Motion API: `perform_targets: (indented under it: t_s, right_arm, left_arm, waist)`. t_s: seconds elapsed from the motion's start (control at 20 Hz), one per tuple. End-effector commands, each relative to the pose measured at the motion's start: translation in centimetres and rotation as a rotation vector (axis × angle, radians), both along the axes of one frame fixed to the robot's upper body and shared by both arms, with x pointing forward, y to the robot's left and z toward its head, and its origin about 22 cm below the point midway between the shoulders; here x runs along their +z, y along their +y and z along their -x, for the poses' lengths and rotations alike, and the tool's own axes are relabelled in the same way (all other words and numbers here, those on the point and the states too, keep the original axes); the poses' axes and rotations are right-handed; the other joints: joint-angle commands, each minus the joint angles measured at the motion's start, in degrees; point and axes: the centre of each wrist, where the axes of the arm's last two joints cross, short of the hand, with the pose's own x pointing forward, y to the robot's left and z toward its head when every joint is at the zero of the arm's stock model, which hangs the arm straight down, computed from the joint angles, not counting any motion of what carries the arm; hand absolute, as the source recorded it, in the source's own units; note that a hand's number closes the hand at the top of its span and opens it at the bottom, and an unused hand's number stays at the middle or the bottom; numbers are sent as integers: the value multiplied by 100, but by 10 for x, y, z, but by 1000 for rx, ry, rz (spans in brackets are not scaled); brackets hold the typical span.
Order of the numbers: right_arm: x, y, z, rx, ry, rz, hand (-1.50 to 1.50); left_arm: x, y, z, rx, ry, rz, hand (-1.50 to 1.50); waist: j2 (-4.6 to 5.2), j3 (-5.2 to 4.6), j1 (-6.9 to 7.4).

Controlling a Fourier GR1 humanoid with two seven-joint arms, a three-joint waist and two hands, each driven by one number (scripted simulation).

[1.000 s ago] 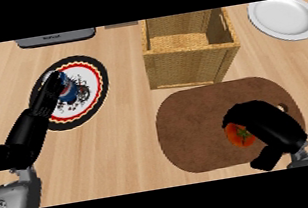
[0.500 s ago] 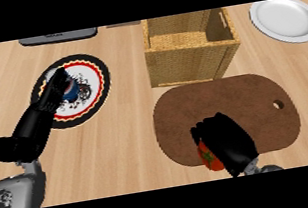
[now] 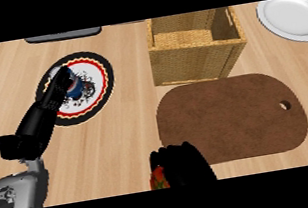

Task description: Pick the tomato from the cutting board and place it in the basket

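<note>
Red tomato [image 3: 156, 179] shows beneath your right hand [image 3: 182, 165], fingers curled round it, off the cutting board [image 3: 226, 117] at the lower edge, so carry it high over the basket [image 3: 195, 61] rim before uncurling, left hand [image 3: 40, 119] resting straight-fingered over the patterned plate [image 3: 98, 87].

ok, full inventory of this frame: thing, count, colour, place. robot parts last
basket: 1, tan wicker, top centre
cutting board: 1, brown, hole near its right edge, right of centre, below the basket
tomato: 1, red, bottom edge, in the right hand, mostly hidden
patterned plate: 1, red, black and white, left of the basket
white plate: 1, top right
dark grey object: 1, top edge left, cut off
counter: 1, light wood
left hand: 1, black, open, over the patterned plate
right hand: 1, black, curled round the tomato
</note>
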Motion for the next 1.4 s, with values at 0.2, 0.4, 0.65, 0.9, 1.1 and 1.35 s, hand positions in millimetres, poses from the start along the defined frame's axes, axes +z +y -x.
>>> perform_targets:
  t_s: [0.2, 0.4, 0.65, 0.9, 1.1, 1.35]
  right_arm:
    - [70, 26, 47, -28, -117, -534, 150]
    - [91, 30, 52, -64, -173, -602, 150]
    - [118, 35, 44, -147, -191, -595, 150]
    - [159, 44, 23, -236, -300, -519, 150]
    - [171, 52, -2, -312, -312, -511, 150]
    - [207, 59, -61, -404, -359, -536, 150]
  left_arm:
    - [-2, 3, 1, -7, 16, 15, 0]
    - [-8, 3, 3, 16, 21, -6, 0]
    - [2, 8, -5, 9, 12, -6, 0]
    - [-7, -1, -1, 21, 6, -6, 0]
    - [0, -15, 1, 8, -10, -6, 0]
    - [2, -2, -6, 16, -3, -10, 0]
  waist:
    - [-40, 16, -65]
    - [-56, 7, -95]
    - [-36, 4, -124]
    - [-40, 0, -128]
    - [-41, 6, -110]
    - [5, 5, -60]
